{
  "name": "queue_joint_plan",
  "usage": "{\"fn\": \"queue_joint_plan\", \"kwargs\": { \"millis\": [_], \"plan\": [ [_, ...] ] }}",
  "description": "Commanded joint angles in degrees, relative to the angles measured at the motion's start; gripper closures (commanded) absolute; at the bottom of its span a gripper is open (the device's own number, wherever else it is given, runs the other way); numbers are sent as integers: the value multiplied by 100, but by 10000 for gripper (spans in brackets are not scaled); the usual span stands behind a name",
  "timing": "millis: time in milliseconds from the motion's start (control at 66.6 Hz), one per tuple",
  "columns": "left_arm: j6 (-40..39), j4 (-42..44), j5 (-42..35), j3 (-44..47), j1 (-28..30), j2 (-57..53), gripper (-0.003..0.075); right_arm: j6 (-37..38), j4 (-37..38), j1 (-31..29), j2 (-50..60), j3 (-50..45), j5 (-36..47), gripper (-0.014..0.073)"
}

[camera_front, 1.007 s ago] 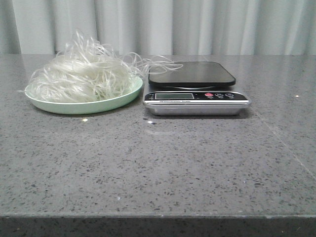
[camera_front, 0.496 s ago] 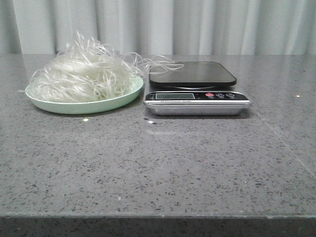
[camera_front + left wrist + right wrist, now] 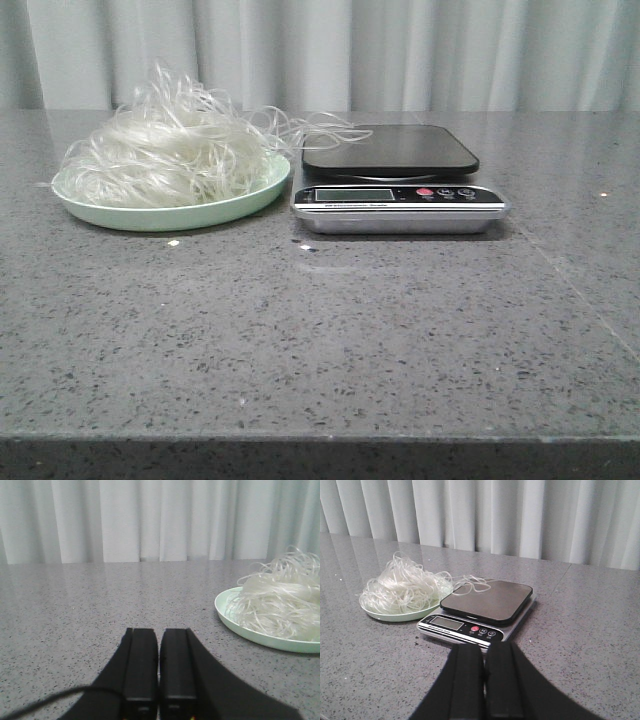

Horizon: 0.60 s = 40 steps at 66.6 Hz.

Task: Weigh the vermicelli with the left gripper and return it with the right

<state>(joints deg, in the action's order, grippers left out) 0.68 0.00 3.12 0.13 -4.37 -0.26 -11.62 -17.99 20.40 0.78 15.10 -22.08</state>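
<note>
The vermicelli [image 3: 165,150], a fluffy tangle of thin translucent white strands, lies heaped on a mint-green plate [image 3: 170,215] at the table's back left. A few strands trail onto the black platform of the kitchen scale [image 3: 395,175] beside it. The vermicelli also shows in the left wrist view [image 3: 280,600] and the right wrist view [image 3: 405,587]. My left gripper [image 3: 159,630] is shut and empty, over bare table well short of the plate [image 3: 235,622]. My right gripper [image 3: 484,647] is shut and empty, just short of the scale [image 3: 480,612]. Neither gripper shows in the front view.
The scale's silver base with display and red button [image 3: 424,192] faces the table's front edge. Grey speckled stone tabletop [image 3: 330,330] spreads in front of both objects. A pale curtain [image 3: 400,50] hangs behind the table.
</note>
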Motion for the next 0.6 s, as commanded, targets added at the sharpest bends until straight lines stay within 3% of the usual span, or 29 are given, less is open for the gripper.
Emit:
{"fn": "queue_joint_plan", "kwargs": {
  "millis": [0, 255, 436, 586],
  "plan": [
    [-68, 0, -472, 39, -38, -112, 594, -42, 25, -49, -68, 91, 771, 427],
    [-68, 0, -472, 39, -38, -112, 594, -42, 964, -975, -78, -557, 1655, 427],
    [-68, 0, -472, 39, -38, -112, 594, 253, 979, -1805, -60, -1127, 2305, 427],
    [-68, 0, -472, 39, -38, -112, 594, 612, 979, -2106, -60, -1588, 2971, 427]
  ]
}}
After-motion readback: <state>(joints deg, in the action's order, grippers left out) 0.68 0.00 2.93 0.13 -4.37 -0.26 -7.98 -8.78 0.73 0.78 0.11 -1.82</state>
